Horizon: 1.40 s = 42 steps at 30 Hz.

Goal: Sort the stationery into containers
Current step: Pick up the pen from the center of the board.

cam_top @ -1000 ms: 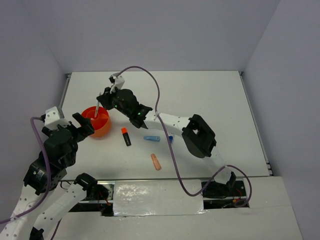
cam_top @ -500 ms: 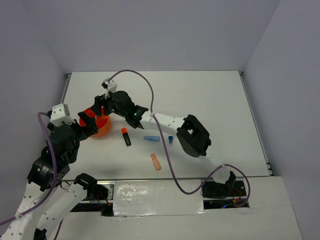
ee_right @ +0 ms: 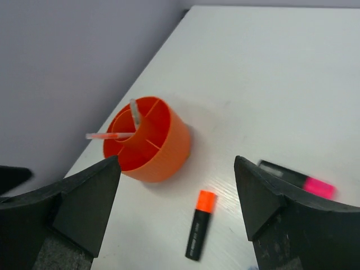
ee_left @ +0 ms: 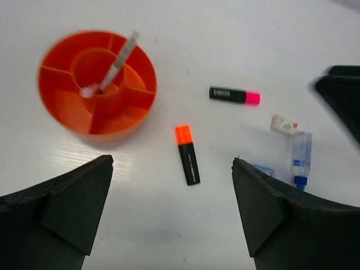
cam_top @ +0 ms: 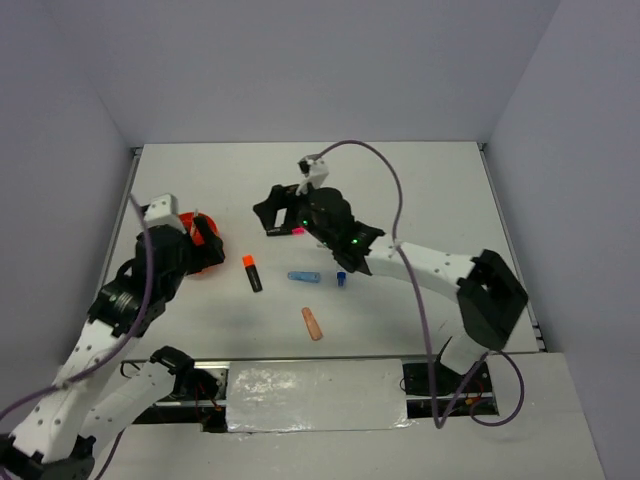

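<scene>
one orange-capped highlighter (ee_right: pixel 199 224) lies near the spread right pincer (ee_right: pixel 177 169), untouched.

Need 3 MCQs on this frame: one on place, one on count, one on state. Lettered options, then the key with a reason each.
1. Where is the grey pen?
A) in the orange tub
B) lying beside the tub
C) between the highlighters

2. How many highlighters lie on the table?
A) one
B) two
C) four

3. The right gripper is:
A) open, empty
B) shut on a highlighter
C) shut on the pen

Key:
1 A: the pen leans out of the tub's middle.
2 B: only the orange-capped highlighter and the pink-capped highlighter lie there.
3 A: the gripper's fingers stand wide apart with nothing between them.
</scene>
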Motion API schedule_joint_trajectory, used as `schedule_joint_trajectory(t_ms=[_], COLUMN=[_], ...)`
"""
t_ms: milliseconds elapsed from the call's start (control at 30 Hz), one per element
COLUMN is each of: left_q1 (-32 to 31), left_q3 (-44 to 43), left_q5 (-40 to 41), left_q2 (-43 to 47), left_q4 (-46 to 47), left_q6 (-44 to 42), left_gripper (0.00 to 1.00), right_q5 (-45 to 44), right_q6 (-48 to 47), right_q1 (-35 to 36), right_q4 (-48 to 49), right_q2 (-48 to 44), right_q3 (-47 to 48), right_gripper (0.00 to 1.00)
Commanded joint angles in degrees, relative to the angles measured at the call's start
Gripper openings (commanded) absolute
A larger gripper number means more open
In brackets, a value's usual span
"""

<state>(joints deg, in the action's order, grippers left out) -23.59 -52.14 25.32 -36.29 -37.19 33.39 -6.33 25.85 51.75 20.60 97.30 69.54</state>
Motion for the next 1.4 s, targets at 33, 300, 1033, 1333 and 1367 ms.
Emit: schedule_joint_trajectory(t_ms=[33, 300, 1033, 1333, 1367], left_q1=[-2.7, -8.7, -5.6, -4.3, -4.3], left_q3=[4.1, 7.4, -7.5, -7.2, -7.1], left_q5=[-6.2, -3.9, 2.5, 1.5, 1.4], left_q2=[-10.2, -28.1, -59.6, -62.4, -63.1], left_q4=[1.8, 9.1, 9.9, 12.5, 12.8], left_q6=[6.2, 17.3, 19.2, 18.8, 18.7], left_gripper=[0.99, 0.99, 0.90, 0.74, 0.70], right_q5=[-11.3, -15.7, -8.0, -7.2, -7.3], right_q6=[3.7, 9.0, 8.8, 8.0, 7.9], right_q1=[0.1, 0.2, 0.2, 0.2, 0.2], right_q4=[-4.1, -16.4, -11.6, -11.3, -11.4], right_q2=[-12.6, -30.4, -40.3, -39.9, -40.0], right_q3=[-9.1, -26.6, -41.4, -42.1, -42.2], right_gripper=[0.90, 0.90, 0.90, 0.90, 0.90])
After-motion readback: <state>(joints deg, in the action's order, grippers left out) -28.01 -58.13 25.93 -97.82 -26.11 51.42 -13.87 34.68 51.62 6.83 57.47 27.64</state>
